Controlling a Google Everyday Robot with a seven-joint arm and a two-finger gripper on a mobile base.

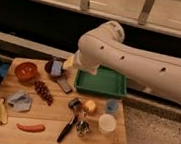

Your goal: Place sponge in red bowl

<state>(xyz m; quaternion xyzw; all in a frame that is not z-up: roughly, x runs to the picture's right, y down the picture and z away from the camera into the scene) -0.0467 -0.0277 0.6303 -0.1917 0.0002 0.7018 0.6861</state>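
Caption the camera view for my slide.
Gripper holds yellow sponge over the table, between green tray and red bowl.
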